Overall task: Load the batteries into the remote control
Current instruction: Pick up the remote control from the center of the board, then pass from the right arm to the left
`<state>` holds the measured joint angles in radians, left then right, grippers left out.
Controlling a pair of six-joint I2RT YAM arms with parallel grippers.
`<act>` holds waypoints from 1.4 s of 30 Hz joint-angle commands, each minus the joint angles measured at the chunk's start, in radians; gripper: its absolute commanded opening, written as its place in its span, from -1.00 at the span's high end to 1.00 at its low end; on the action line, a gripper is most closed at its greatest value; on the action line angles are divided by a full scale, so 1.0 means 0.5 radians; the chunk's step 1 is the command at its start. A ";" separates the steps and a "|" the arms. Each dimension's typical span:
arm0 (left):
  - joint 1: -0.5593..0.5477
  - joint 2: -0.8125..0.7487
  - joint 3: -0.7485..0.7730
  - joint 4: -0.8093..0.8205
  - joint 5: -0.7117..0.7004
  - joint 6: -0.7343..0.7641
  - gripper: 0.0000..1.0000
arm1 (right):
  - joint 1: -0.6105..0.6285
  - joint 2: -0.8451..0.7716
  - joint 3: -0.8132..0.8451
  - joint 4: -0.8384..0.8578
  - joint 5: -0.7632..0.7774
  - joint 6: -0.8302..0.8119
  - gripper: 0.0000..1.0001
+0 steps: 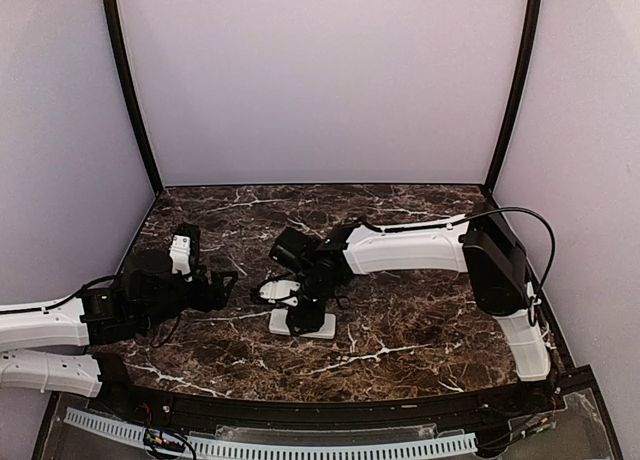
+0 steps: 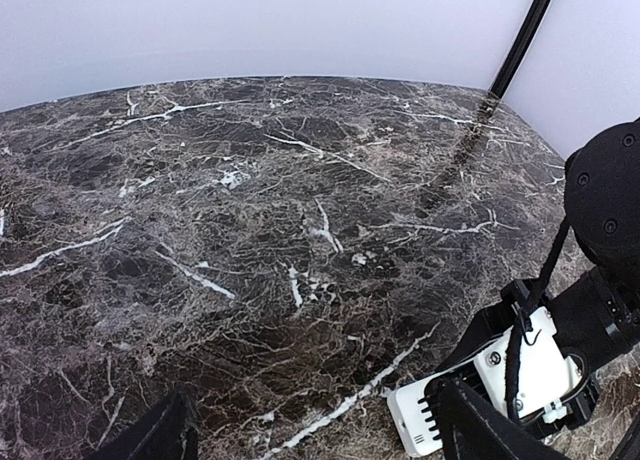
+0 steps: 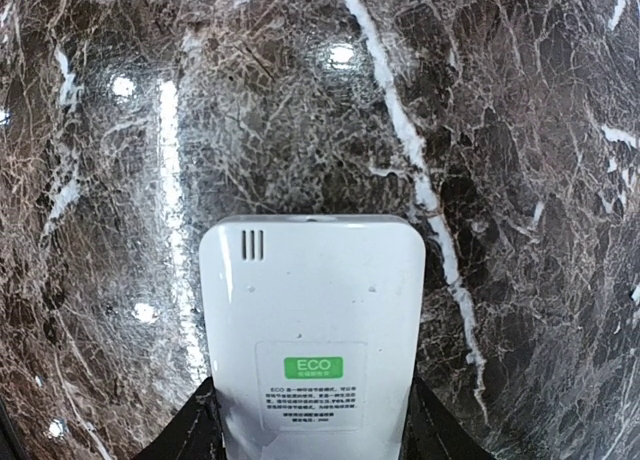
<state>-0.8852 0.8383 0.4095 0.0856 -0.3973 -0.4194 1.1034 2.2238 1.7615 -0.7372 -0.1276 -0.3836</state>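
I'm counting 1 remote control [image 3: 310,300] and 1 marble table [image 1: 420,330]. On the remote I'm seeing 1 green ECO label [image 3: 313,367] and 3 vent slots [image 3: 252,243]. I'm running 2 grippers: 1 left gripper [image 1: 228,283], 1 right gripper [image 3: 310,432].

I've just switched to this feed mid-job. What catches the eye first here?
A white remote lies in the middle of the table with its green ECO label facing up, and the right fingers sit close on either side of it. The dark, white-veined marble table fills the rest of the view. The left fingers hang wide open above it at the left.
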 commanded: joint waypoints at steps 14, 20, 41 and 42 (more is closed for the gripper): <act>0.010 -0.034 -0.091 0.131 0.076 -0.005 -0.61 | -0.238 -0.154 0.096 0.039 -0.064 0.899 0.40; 0.009 0.197 -0.095 0.375 0.323 -0.151 -0.64 | -0.333 -0.256 0.062 0.219 -0.001 1.555 0.45; 0.134 1.106 0.306 1.071 1.100 -0.508 -0.90 | -0.228 -0.579 -0.275 0.887 0.331 2.224 0.57; 0.136 1.133 0.323 1.071 1.101 -0.513 -0.89 | -0.221 -0.583 -0.278 0.891 0.332 2.226 0.58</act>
<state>-0.8261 1.3731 0.5335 0.5880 0.0998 -0.6407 0.9764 1.9770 1.6421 -0.3641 0.0143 0.6949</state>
